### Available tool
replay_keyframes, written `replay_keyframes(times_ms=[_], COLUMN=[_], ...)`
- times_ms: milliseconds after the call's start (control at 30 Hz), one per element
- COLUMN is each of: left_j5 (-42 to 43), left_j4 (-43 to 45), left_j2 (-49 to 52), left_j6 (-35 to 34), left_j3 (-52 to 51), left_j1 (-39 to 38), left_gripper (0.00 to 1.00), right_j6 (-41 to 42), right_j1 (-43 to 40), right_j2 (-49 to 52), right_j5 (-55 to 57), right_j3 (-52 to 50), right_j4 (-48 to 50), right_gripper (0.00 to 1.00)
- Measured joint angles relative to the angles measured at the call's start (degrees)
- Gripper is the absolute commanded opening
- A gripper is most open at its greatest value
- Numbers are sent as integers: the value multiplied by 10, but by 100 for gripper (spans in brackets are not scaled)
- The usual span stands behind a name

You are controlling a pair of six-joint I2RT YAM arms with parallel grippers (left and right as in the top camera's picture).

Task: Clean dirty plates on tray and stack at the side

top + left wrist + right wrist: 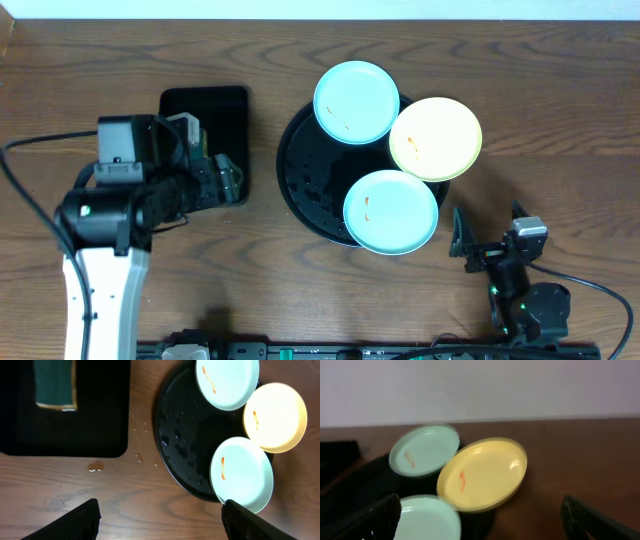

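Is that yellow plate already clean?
No, the left wrist view shows the yellow plate with a small orange smear on its inner surface.

Even, soft light overhead, shadows faint; the yellow plate [275, 417] glows overexposed in the left wrist view; the tray [182, 425] glints wetly. The right wrist view is blurred throughout.

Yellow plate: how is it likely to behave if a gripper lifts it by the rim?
Probably stiff and light: the yellow plate looks thin, shallow and rigid. It may rock or slide when touched, since it overhangs the rim of the round black tray and sits tilted in the right wrist view. Its glossy surface and the wet-looking tray suggest a slippery hold.
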Motion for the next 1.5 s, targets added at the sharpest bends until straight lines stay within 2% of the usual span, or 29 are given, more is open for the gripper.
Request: replay_keyframes(times_ms=[100, 133, 200, 333, 500, 633, 667, 700, 733, 800, 867, 1000, 1100, 1133, 1167, 1200, 1367, 1400, 1433, 1500], left_j5=[-12, -17, -25, -32, -37, -41, -42, -44, -47, -50, -52, -52, -52, -52, -53, -53, -53, -54, -53, -54], left_j4=[-2, -2, -3, -14, -32, -39, -41, -43, -45, -47, -50, -59, -60, -60, -60, -60, -60, -59, -60, -60], left_j2=[-29, -38, -50, -58, -54, -53, -52, -52, -52, -52, -52, -52, -52, -52, -52, -52, -52, -52, -52, -52], left_j6=[0, 0, -1, 0, 0, 0, 0, 0, 0, 0, 0, 0, 0, 0, 0, 0, 0, 0, 0, 0], left_j3=[0, 0, 1, 3, 4, 4, 4, 4, 4, 4, 4, 4, 4, 4, 4, 4, 4, 4, 4, 4], left_j1=[0, 0, 0, 0, 0, 0, 0, 0, 0, 0, 0, 0, 0, 0, 0, 0, 0, 0, 0, 0], left_gripper=[79, 84, 85, 85, 85, 85, 85, 85, 85, 85, 85, 85, 86, 86, 86, 86, 86, 86, 86, 86], right_j6=[1, 0, 0, -5, -21, -28, -30, -31, -34, -31, -32, -25, -6, -2, 4, 8, 16, 15, 14, 16], right_j1=[0, 0, 0, 0, 0, 0, 0, 0, 0, 0, 0, 0, 0, 0, 0, 0, 0, 0, 0, 0], right_j2=[24, 45, 78, 224, 463, 602, 634, 650, 673, 700, 721, 733, 733, 733, 733, 733, 733, 733, 733, 733], right_j5=[-3, -5, -6, -20, -61, -112, -125, -131, -138, -141, -141, -140, -139, -139, -139, -137, -135, -136, -137, -138], right_j3=[70, 107, 159, 350, 636, 779, 803, 814, 821, 821, 812, 755, 696, 676, 652, 632, 549, 538, 530, 520], right_j4=[-80, -110, -139, -275, -551, -679, -700, -708, -715, -726, -726, -696, -658, -644, -626, -611, -530, -513, -500, -485], right_gripper=[99, 99, 99, 99, 99, 99, 95, 83, 76, 74, 58, 43, 52, 60, 84, 99, 98, 77, 46, 23])
